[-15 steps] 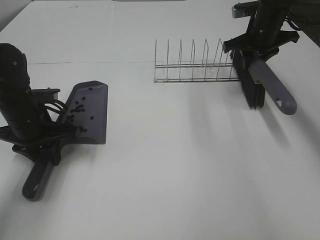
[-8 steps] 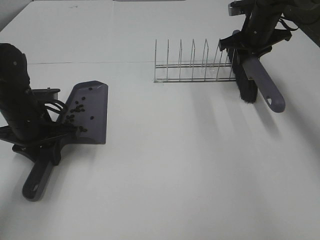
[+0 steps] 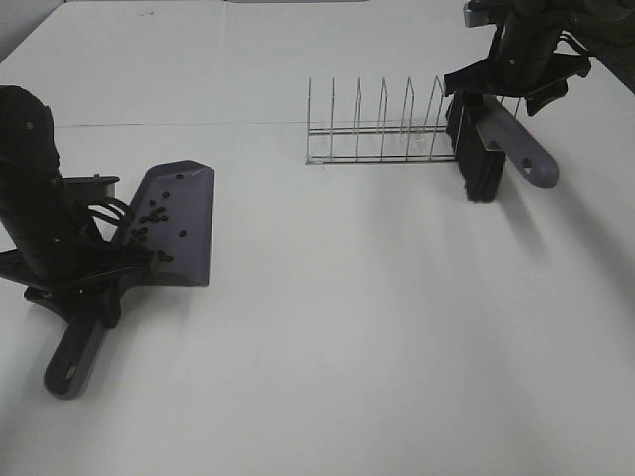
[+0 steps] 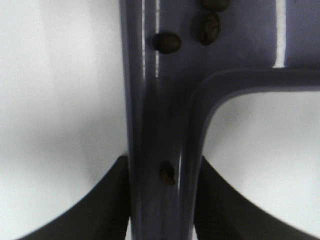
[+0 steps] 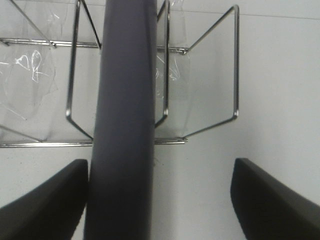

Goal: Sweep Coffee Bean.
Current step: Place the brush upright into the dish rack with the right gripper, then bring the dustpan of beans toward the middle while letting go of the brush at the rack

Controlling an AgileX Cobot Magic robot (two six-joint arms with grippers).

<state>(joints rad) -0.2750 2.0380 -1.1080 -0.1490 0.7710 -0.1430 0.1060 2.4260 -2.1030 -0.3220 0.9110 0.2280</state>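
Lying in dustpan (image 3: 189, 223), coffee beans (image 3: 151, 218) by L end effector (image 4: 164, 202).

dustpan (image 3: 193, 198): 1, grey-purple.
coffee bean (image 3: 151, 216): roughly fifteen to twenty in exterior high view, too small for exact count; 4 in left wrist view.
brush (image 3: 482, 164): 1, black bristles.
wire rack (image 3: 382, 156): 1.
table (image 3: 377, 327): 1, white.

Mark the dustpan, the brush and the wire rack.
dustpan (image 3: 196, 203): exterior high view, bare pan floor.
brush (image 3: 518, 147): exterior high view, middle of handle.
wire rack (image 3: 382, 159): exterior high view, front base rail.
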